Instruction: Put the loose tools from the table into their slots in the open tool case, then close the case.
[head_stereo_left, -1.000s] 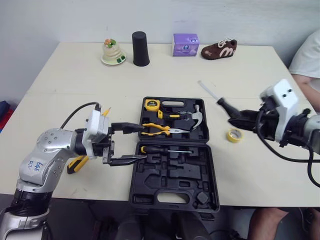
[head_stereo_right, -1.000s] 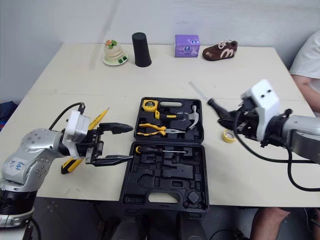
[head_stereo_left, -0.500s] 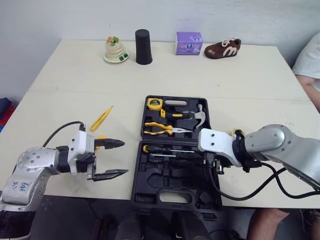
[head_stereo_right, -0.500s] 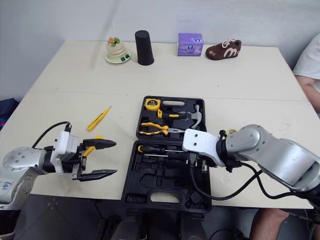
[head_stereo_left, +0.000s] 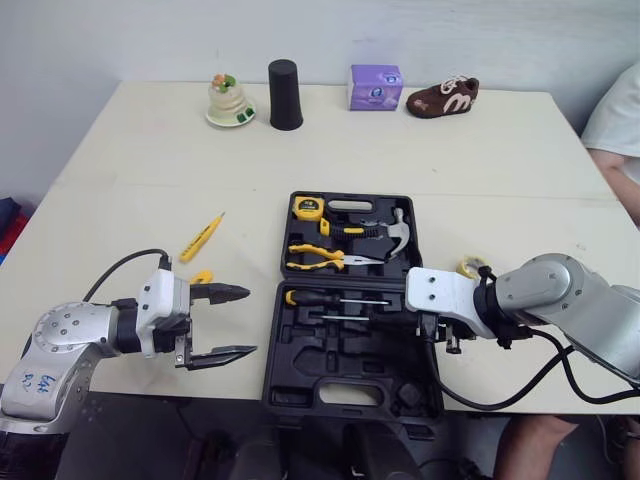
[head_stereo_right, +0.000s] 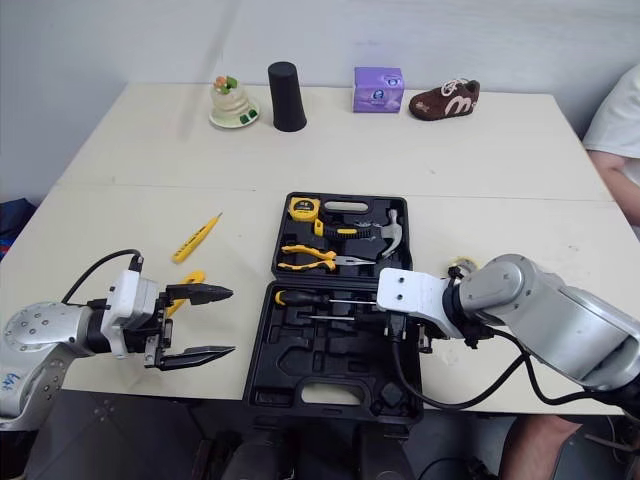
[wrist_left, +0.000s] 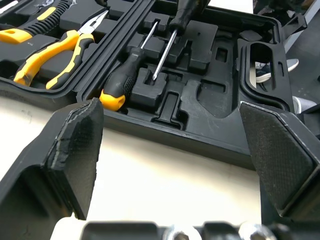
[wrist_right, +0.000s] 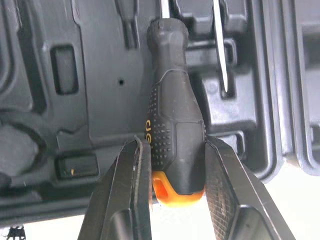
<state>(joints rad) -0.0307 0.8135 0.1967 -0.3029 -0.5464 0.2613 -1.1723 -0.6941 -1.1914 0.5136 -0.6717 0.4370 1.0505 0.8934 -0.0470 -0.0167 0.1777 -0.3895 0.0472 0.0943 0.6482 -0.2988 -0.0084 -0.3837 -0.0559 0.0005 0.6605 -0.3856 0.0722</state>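
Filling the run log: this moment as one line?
right gripper: shut on black-handled screwdriver, at tool case near half | left gripper: open, beside case | slotted screwdriver: in tray | yellow pen: loose on table

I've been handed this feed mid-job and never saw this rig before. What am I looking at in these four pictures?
This is a humanoid robot with two arms, each ending in a black two-fingered gripper. The two wide pictures come from its head, looking down over a table. The two close-ups come from cameras on its wrists. An open tool case lies in front of it, holding a tape measure, pliers, a hammer and a screwdriver. The right gripper is shut on a second screwdriver at the case's near half. The left gripper is open and empty. A slim yellow tool and a roll of yellow tape lie loose.
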